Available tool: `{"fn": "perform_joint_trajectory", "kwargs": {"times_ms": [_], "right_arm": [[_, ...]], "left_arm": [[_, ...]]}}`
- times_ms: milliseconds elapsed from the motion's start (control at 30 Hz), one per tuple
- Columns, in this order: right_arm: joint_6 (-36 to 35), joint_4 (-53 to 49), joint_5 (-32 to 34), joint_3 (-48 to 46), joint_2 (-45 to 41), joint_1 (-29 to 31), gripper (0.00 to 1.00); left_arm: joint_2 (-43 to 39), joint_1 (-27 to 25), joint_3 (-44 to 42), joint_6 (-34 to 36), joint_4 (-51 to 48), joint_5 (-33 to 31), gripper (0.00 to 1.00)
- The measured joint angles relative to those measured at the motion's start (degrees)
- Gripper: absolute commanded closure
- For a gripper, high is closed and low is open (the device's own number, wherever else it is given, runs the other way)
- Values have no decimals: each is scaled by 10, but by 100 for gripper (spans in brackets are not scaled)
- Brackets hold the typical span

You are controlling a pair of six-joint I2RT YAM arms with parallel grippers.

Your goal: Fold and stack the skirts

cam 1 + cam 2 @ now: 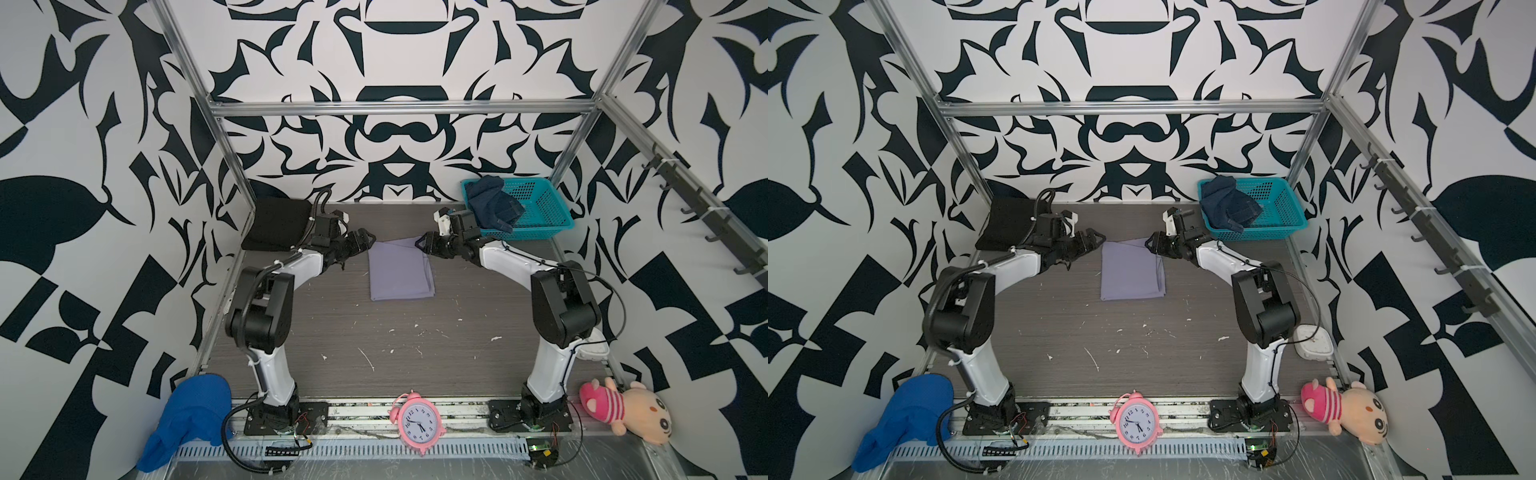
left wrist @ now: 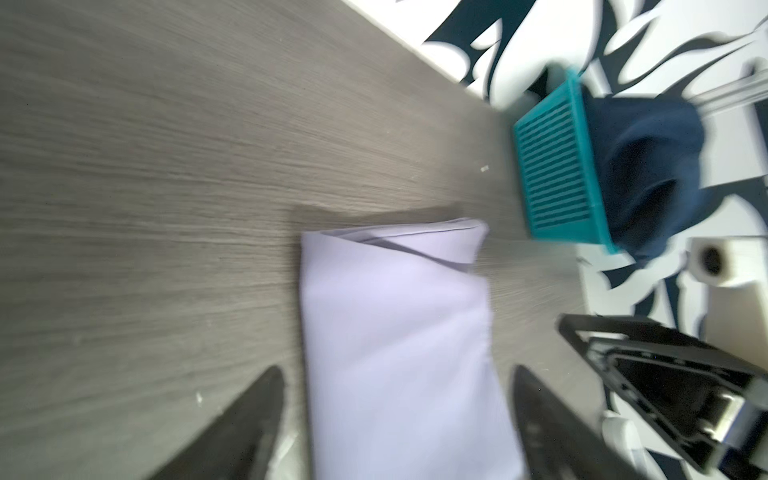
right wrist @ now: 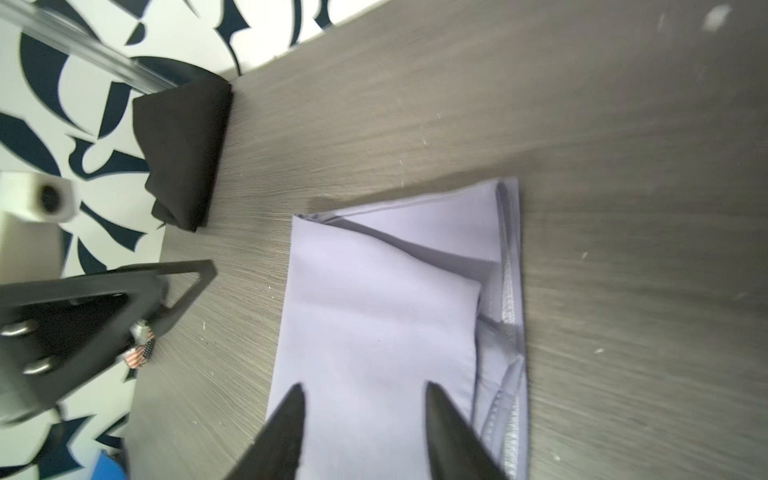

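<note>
At the far left, against the back, the black skirt [image 1: 274,224] lies folded into a thick pad; just right of it the left gripper [image 1: 369,240] hangs with jaws wide apart and empty, at the left edge of the lavender skirt [image 1: 401,272]; that one lies flat mid-table in a tidy rectangle, a hemmed layer peeking out along one side; the right gripper [image 1: 420,244] faces it from the opposite edge, jaws parted, nothing between them; further right the denim skirt [image 1: 492,203] slumps unfolded over the rim of a teal basket [image 1: 540,233].

I judge the lavender fold finished and stacking due; the next move calls for pinching the folded piece through all its layers and carrying it onto the black one without letting it fall open.

The table [image 1: 374,332] is grey wood-grain flecked with white scraps; along its near edge sit a blue knit cloth [image 1: 191,411], a pink alarm clock [image 1: 415,424] and a plush toy [image 1: 623,409]; bold black-and-white walls [image 1: 395,145] rise behind an aluminium frame [image 1: 399,109].
</note>
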Motion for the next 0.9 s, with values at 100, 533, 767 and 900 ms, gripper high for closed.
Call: {"fn": "perform_joint_trajectory", "kwargs": {"times_ms": [100, 533, 767, 900], "right_arm": [[-4, -2, 7, -30, -20, -3, 30], [-18, -29, -20, -89, 30, -16, 29], [-27, -9, -52, -89, 49, -14, 42], [-23, 11, -63, -92, 56, -14, 47]], "left_arm": [[-47, -2, -48, -2, 2, -4, 0], [-7, -46, -144, -9, 23, -6, 10], [42, -61, -134, -28, 113, 20, 24], [69, -64, -127, -42, 145, 29, 42]]}}
